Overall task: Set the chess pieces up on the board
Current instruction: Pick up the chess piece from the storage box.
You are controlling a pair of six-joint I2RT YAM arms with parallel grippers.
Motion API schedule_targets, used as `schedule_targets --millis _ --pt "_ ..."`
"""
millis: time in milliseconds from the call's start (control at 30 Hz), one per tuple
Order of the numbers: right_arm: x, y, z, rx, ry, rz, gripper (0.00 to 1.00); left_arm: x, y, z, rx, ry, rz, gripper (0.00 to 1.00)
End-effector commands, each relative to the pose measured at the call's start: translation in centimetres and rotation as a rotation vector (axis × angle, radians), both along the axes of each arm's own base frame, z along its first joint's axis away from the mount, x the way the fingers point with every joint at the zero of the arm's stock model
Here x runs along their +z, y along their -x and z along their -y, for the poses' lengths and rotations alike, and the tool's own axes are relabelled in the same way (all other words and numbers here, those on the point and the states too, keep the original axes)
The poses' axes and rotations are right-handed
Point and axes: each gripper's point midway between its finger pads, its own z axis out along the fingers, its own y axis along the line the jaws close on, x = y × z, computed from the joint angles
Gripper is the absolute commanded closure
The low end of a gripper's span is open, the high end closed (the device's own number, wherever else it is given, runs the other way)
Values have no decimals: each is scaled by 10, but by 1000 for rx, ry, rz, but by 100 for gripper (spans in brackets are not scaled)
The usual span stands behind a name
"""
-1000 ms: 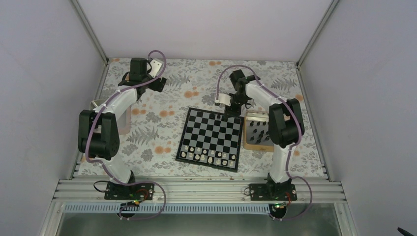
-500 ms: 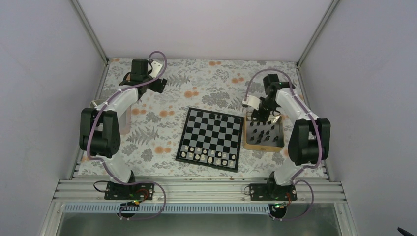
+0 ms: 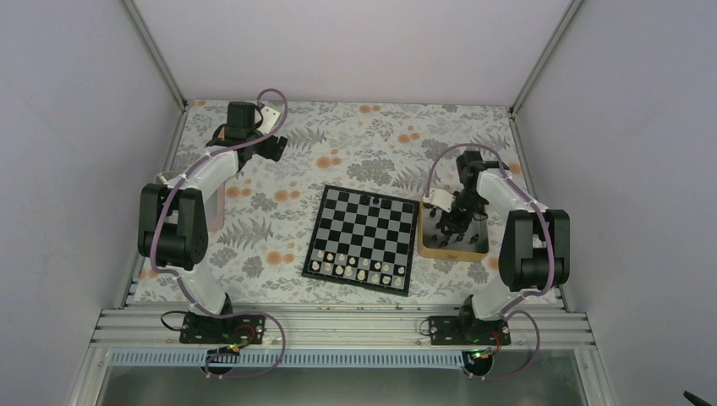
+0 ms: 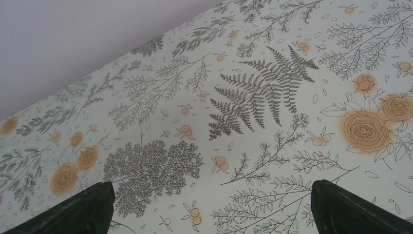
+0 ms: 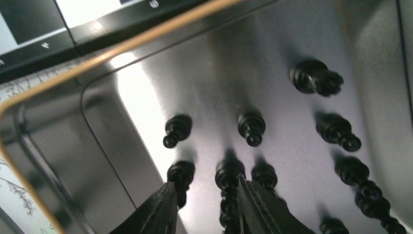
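Note:
The chessboard (image 3: pixel 363 238) lies mid-table; its corner shows at the top left of the right wrist view (image 5: pixel 58 44). A black chess piece (image 3: pixel 373 200) stands on its far row. Several black pieces (image 3: pixel 463 233) stand in the tan-rimmed tray (image 3: pixel 420 233) to the board's right. My right gripper (image 3: pixel 451 216) is low inside that tray, open. In its wrist view, its fingers (image 5: pixel 204 204) straddle one black piece (image 5: pixel 229 183), with a gap on the left side. Another piece (image 5: pixel 181 174) shows at the left finger's inner edge. My left gripper (image 3: pixel 269 145) is open and empty over the far left cloth (image 4: pixel 214 209).
White chessmen (image 3: pixel 355 271) line the board's near rows. A second tray (image 3: pixel 213 207) sits under the left arm. The tray's rim (image 5: pixel 146 39) and wall (image 5: pixel 63 146) are close on the right gripper's left. Other black pieces (image 5: pixel 336 131) crowd its right.
My right gripper has moved from the board's far edge right to the tray and come down among the black pieces. The left arm has not moved.

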Motion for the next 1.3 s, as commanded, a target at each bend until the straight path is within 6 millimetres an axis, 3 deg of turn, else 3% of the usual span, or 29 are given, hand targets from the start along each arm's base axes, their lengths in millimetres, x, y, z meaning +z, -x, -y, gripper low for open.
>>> schedule_targets --millis 0,500,1267 --pt "6 -5 14 -35 24 51 65 7 -6 2 -5 5 15 0" --pt "-4 -3 29 -65 51 42 69 7 -6 4 -11 8 16 0" --pt "-24 -5 26 -68 31 0 78 7 -7 6 -20 18 9 0"
